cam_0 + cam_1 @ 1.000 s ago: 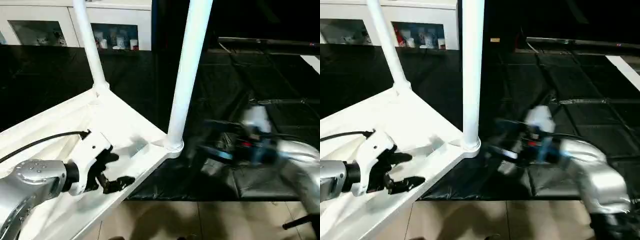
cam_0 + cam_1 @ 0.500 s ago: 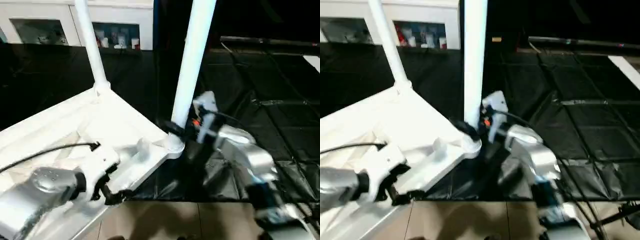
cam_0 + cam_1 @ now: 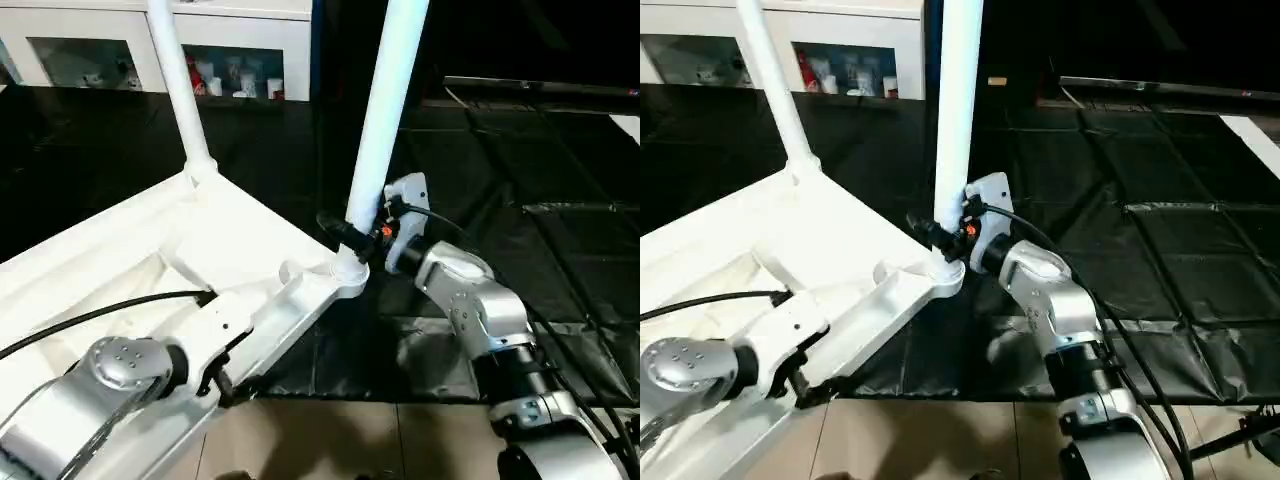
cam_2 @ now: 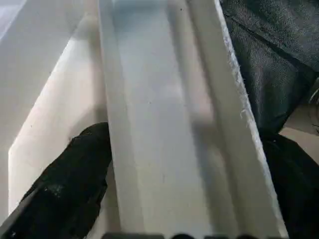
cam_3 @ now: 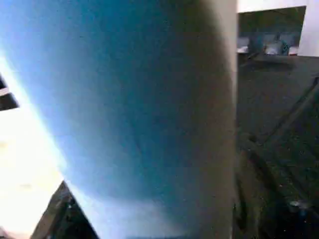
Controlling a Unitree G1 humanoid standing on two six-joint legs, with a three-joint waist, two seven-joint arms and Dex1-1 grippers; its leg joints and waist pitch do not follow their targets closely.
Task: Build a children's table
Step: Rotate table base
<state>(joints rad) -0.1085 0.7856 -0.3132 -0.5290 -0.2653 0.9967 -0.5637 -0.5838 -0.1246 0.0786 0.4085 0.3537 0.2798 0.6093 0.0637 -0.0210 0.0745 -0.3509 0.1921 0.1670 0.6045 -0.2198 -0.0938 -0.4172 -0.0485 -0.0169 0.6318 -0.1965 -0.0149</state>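
Head views: the upturned table top [image 3: 210, 240] lies on the black mat [image 3: 1120, 250] with two legs socketed upright. The right tool [image 3: 347, 232] sits at the near leg [image 3: 385, 130] base, pinching it or not, I cannot tell. Best press straight down the socket.

Left wrist view: the left tool [image 4: 184, 199] is spread, straddling the top's rim rib.

Right wrist view: the leg looms close.
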